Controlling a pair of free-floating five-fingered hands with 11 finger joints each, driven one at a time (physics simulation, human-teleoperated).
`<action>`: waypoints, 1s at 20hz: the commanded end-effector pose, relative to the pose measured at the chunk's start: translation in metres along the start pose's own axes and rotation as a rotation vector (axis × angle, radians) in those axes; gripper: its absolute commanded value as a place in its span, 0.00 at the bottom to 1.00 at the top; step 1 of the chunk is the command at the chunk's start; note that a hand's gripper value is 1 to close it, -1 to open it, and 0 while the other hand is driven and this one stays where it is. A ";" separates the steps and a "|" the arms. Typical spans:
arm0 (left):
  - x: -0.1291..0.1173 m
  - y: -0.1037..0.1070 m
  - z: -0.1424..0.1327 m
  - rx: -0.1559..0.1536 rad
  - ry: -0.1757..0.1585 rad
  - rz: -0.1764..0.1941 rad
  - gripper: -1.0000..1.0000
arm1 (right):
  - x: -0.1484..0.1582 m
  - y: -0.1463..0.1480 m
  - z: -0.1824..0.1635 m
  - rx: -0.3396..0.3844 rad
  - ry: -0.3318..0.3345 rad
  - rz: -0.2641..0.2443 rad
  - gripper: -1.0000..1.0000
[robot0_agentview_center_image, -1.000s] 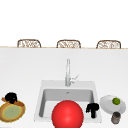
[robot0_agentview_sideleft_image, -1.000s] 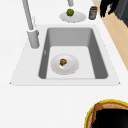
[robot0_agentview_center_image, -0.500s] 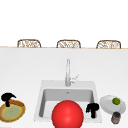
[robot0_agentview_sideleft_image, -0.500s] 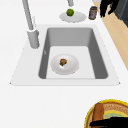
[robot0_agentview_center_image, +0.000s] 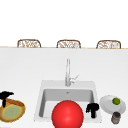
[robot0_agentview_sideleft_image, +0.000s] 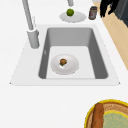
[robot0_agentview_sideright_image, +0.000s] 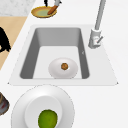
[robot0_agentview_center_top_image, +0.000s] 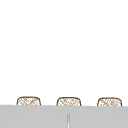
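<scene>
Left hand (robot0_agentview_center_image: 6, 95) has shifted a little toward 9 o'clock in the front view over the last second and now stands above the 10 o'clock rim of the yellow bowl (robot0_agentview_center_image: 22, 108). The right hand (robot0_agentview_center_image: 92, 108) has held its station.

Progress: the brown stick (robot0_agentview_sideright_image: 52, 10) leans on the bowl's rim with its lower end in the bowl, so it appears not to have been lifted. The left hand is at its upper end. Whether the hand touches or grasps the stick cannot be told. All other items sit apart from both hands.

Right hand: it hangs in the air over the 4 o'clock corner of the sink (robot0_agentview_center_image: 42, 100). It is released, with the fingers hanging down loosely and holding nothing. The left side view places it just beside the jar (robot0_agentview_center_image: 115, 117).

Containers and contents:
- Yellow bowl: on the table (robot0_agentview_center_image: 25, 70) at 8 o'clock from the sink. It is pale green inside and holds the brown stick.
- Sink: a white dish (robot0_agentview_sideleft_image: 71, 66) lies flat on the basin floor with one small brown morsel (robot0_agentview_sideleft_image: 63, 61) at its centre.
- White plate (robot0_agentview_center_image: 107, 106): on the table at 4 o'clock from the sink. It carries one green lime (robot0_agentview_center_image: 116, 101).
- Jar: upright and dark, at 6 o'clock from the white plate, just beside it. Its contents cannot be told.

Other items: the faucet (robot0_agentview_center_image: 67, 72) stands at 12 o'clock of the sink. A red ball (robot0_agentview_center_image: 67, 116) covers the sink's 6 o'clock edge in the front view.
</scene>
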 end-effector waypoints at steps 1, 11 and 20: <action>-0.013 -0.005 0.002 0.021 0.026 0.023 0.00 | 0.000 0.000 0.000 0.000 0.000 0.000 0.50; -0.042 -0.032 0.011 0.025 0.005 0.089 0.00 | 0.000 0.000 0.000 0.000 0.000 0.000 0.50; -0.057 -0.035 0.015 0.059 0.004 0.162 0.00 | 0.000 0.000 0.000 0.000 0.000 0.000 0.50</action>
